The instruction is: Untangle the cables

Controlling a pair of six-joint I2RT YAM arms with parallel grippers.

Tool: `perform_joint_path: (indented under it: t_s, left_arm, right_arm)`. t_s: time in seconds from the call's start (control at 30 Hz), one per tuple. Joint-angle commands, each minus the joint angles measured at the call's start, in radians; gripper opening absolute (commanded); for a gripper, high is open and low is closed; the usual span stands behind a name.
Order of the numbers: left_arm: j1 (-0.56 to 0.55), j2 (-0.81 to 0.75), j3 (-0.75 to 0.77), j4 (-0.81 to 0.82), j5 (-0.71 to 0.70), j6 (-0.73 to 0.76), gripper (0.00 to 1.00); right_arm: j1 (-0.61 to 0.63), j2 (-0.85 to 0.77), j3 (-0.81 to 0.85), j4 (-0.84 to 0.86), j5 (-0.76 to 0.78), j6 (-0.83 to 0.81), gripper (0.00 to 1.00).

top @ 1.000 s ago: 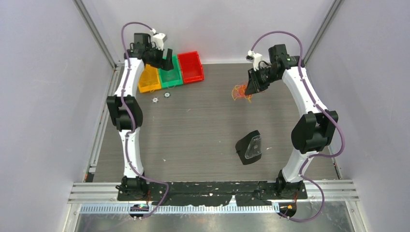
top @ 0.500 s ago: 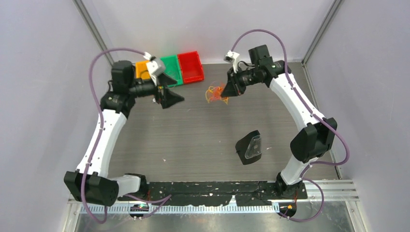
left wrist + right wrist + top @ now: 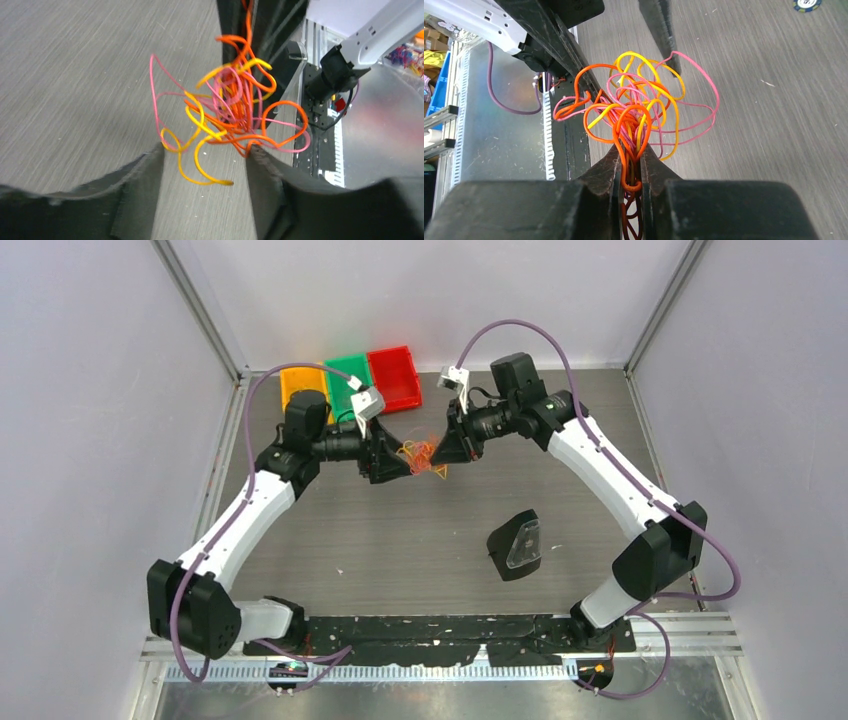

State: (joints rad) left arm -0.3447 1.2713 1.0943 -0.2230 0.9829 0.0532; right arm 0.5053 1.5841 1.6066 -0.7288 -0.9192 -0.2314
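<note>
Above the table, right gripper pinches the cables — left gripper open around them.

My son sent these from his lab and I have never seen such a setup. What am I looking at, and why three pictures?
Two robot arms, the left arm and the right arm, are bolted at the near edge of a table. One picture comes from a fixed camera above and behind them. The other two come from a camera on each wrist, looking forward. The right arm's fingers are shut on a tangle of thin pinkish-red, orange and yellow cables. The left arm's fingers stand open, some loops between their tips. At the far edge sit an orange bin, a green bin and a red bin. Nearer lies a black object with a clear window.
</note>
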Motion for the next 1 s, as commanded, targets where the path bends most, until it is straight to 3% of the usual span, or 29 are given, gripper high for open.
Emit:
perform_joint_path:
  t_s: [0.0, 0.07, 0.13, 0.2, 0.3, 0.33, 0.5, 0.63, 0.97]
  left_arm:
    - [-0.003, 0.033, -0.003, 0.162, 0.002, -0.160, 0.68]
    - [-0.008, 0.038, -0.023, 0.203, -0.009, -0.176, 0.66]
    - [-0.012, 0.045, -0.029, 0.213, -0.024, -0.183, 0.56]
    - [-0.011, 0.053, -0.027, 0.217, -0.014, -0.205, 0.40]
    - [-0.010, 0.049, -0.029, 0.217, 0.006, -0.234, 0.03]
    - [-0.006, 0.040, -0.033, 0.217, 0.007, -0.235, 0.00]
    - [0.076, -0.004, -0.084, 0.159, 0.013, -0.247, 0.00]
    - [0.148, -0.021, -0.100, 0.051, -0.007, -0.177, 0.00]
    - [0.248, -0.023, -0.141, -0.059, -0.026, -0.024, 0.00]
  right_arm:
    - [0.016, -0.052, -0.047, 0.113, -0.015, 0.071, 0.08]
    - [0.017, -0.062, -0.075, 0.149, -0.014, 0.091, 0.09]
    - [0.016, -0.070, -0.087, 0.164, -0.022, 0.102, 0.11]
    - [0.017, -0.076, -0.089, 0.167, -0.031, 0.107, 0.12]
    - [0.015, -0.079, -0.090, 0.158, -0.028, 0.100, 0.15]
    - [0.014, -0.083, -0.086, 0.145, -0.019, 0.096, 0.15]
    - [-0.066, -0.090, -0.063, 0.104, 0.003, 0.095, 0.20]
    - [-0.132, -0.094, -0.053, 0.082, 0.027, 0.103, 0.10]
    - [-0.200, -0.100, -0.070, 0.058, 0.015, 0.112, 0.07]
